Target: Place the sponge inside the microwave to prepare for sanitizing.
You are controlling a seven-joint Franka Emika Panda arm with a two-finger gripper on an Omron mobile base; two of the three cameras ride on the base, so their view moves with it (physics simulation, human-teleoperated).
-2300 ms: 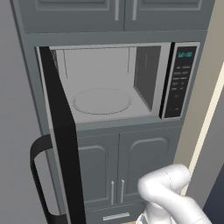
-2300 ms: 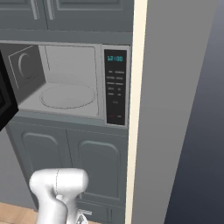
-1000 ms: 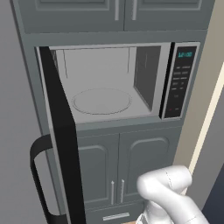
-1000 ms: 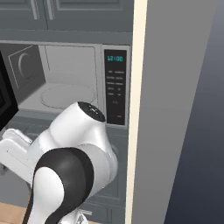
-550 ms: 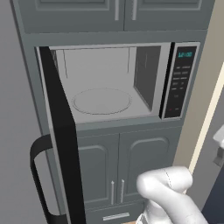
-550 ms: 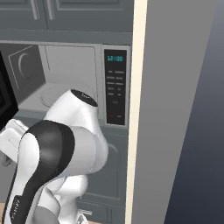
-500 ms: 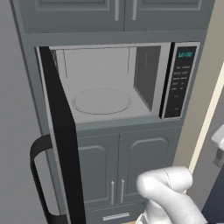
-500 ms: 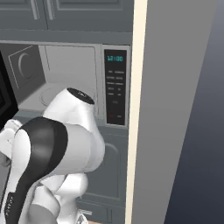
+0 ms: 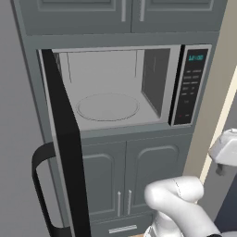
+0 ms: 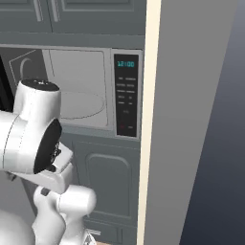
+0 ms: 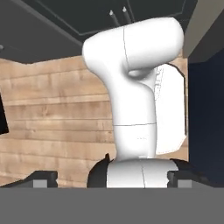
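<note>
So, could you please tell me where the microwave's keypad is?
In the left base view the keypad sits right of the open microwave cavity, above the grey cabinet doors.

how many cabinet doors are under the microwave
2: the left door and the right door stand side by side just below the open microwave. The arm covers only some of their lower part, so something further down may be hidden.

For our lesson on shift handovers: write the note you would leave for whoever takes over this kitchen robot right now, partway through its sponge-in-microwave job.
Claw: open, holding nothing.
Microwave: door swung wide open, turntable bare.
Sponge: not in the microwave.
Done: the door is open.
Left: find and grasp the sponge, then set it on the turntable.
</note>
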